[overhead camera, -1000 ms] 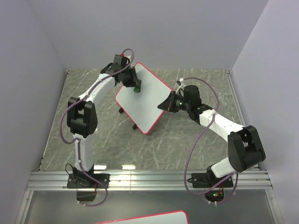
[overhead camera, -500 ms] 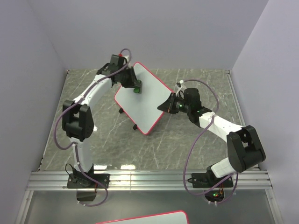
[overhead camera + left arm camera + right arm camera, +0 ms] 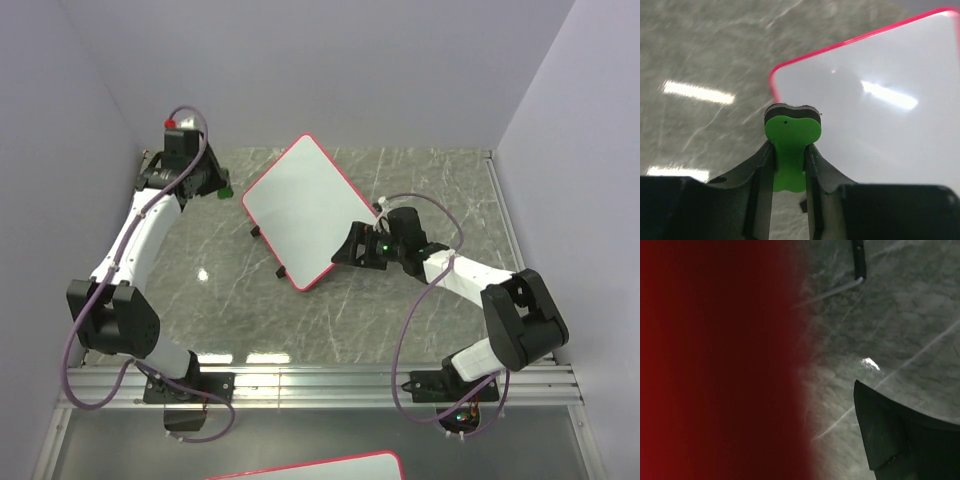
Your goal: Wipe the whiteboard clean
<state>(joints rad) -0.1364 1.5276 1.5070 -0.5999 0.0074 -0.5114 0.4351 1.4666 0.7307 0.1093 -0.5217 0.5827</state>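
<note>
The whiteboard (image 3: 300, 208), white with a pink-red rim and no pen marks showing, sits tilted in the middle of the table on small black feet (image 3: 254, 231). My left gripper (image 3: 215, 187) is off at the back left, apart from the board, shut on a green eraser (image 3: 226, 191). In the left wrist view the eraser (image 3: 790, 135) is pinched between both fingers, with the board (image 3: 880, 115) beyond it. My right gripper (image 3: 345, 250) stands open at the board's lower right edge. Its wrist view shows one finger (image 3: 885, 435) apart from the blurred red rim (image 3: 715, 360); the other finger is hidden.
Lilac walls close in the grey marble table (image 3: 400, 310) on three sides. An aluminium rail (image 3: 320, 385) runs along the near edge by the arm bases. A pink-rimmed sliver of another board (image 3: 300, 467) shows at the bottom of the top view.
My left arm has swung away from the board to the back left, carrying the eraser. My right gripper has opened, and the board has turned slightly.
</note>
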